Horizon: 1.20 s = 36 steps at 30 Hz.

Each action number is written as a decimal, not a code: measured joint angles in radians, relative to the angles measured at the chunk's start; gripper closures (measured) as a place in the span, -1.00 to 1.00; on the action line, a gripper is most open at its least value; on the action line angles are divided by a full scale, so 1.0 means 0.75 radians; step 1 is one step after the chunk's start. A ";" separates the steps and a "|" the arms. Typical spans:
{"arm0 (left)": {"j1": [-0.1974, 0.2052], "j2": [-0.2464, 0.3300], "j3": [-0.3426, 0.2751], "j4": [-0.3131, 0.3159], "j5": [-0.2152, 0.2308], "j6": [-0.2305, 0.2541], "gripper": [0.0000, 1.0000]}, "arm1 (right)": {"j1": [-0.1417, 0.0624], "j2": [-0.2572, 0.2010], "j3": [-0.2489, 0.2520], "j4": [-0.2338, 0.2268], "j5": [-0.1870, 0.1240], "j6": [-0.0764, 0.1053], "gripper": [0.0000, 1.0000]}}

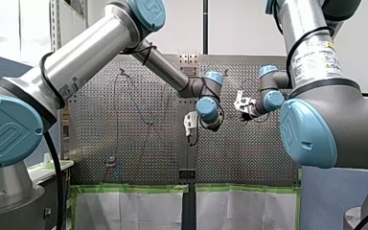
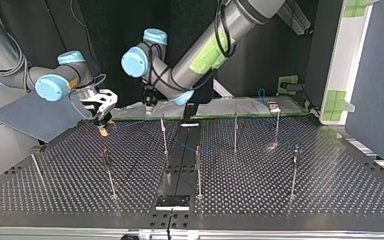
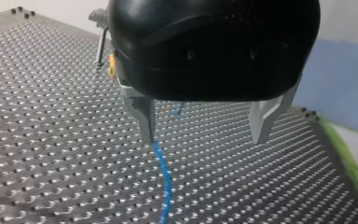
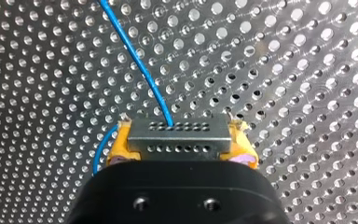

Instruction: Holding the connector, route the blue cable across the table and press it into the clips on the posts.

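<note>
Two grippers: right gripper (image 4: 181,147) grasps connector (image 4: 177,133); left gripper (image 3: 204,137) released.
Advice: keep blue cable (image 4: 135,56) taut, likely toward post (image 2: 109,175) nearest connector.

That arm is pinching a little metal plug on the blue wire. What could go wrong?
The connector sits only between the right tool's yellow pads; a tug on the blue cable might slip it out. The cable passes by one finger of the open left tool, so closing could miss it.
</note>
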 joint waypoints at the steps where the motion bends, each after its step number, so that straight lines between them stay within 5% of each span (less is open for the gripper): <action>1: -0.002 -0.001 0.010 0.003 -0.008 -0.002 -1.00 | 0.001 0.000 0.000 0.000 0.000 0.000 1.00; 9: -0.019 -0.004 0.109 0.033 -0.071 -0.011 -1.00 | 0.005 0.000 0.000 -0.001 0.000 0.000 1.00; 16: -0.016 -0.043 0.163 0.038 -0.060 -0.017 -1.00 | 0.006 0.000 0.000 -0.001 -0.001 0.000 1.00; 36: -0.005 -0.110 0.209 0.153 -0.075 -0.058 -1.00 | 0.005 -0.001 0.000 -0.001 0.000 0.000 1.00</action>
